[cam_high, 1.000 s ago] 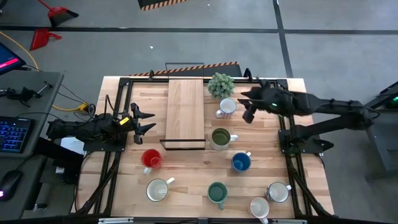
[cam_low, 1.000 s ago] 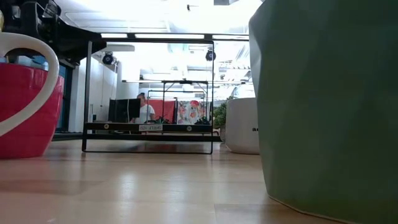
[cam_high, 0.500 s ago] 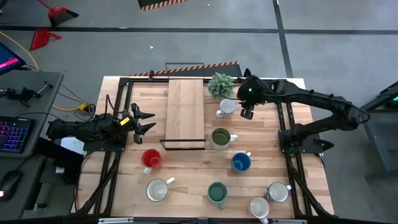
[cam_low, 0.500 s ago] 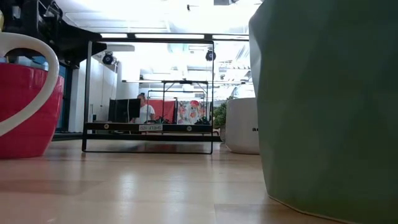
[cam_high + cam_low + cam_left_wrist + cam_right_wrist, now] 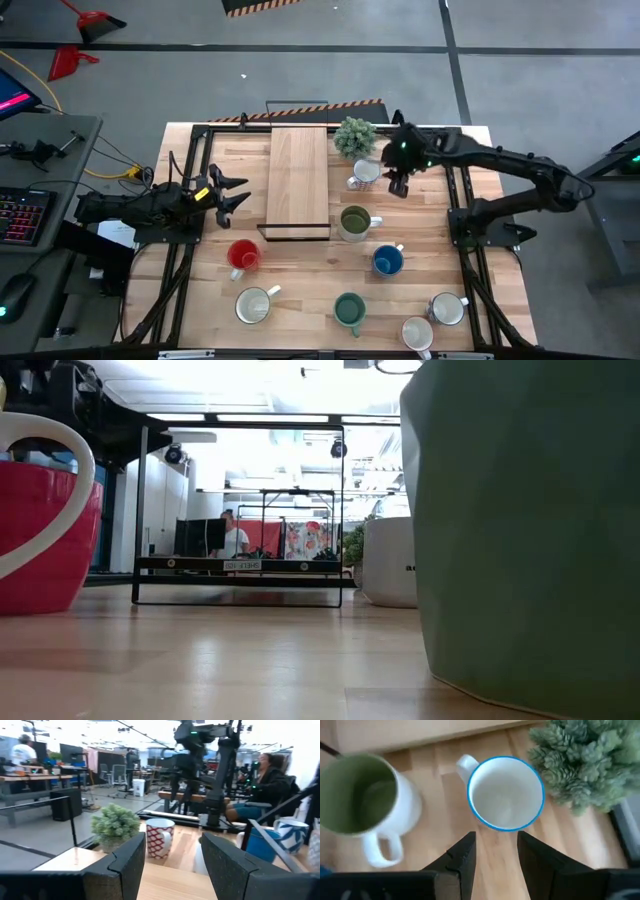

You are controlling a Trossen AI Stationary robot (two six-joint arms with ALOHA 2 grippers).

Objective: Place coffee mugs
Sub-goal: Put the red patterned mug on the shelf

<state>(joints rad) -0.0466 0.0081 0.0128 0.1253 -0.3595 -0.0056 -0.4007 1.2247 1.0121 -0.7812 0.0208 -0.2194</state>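
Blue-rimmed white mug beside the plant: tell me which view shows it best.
The right wrist view: the blue-rimmed mug fills mid-frame, empty interior visible, just past the right gripper. The high view shows it small; the left wrist view shows its red-patterned side; the low view doesn't show it.

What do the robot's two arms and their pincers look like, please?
Both arms are dark and jointed. The left pincer has two black pointed fingers and a yellow tag just behind them. The right pincer hangs from a black wrist block with a small green light. In the wrist views the fingers are matt black, angular wedges.
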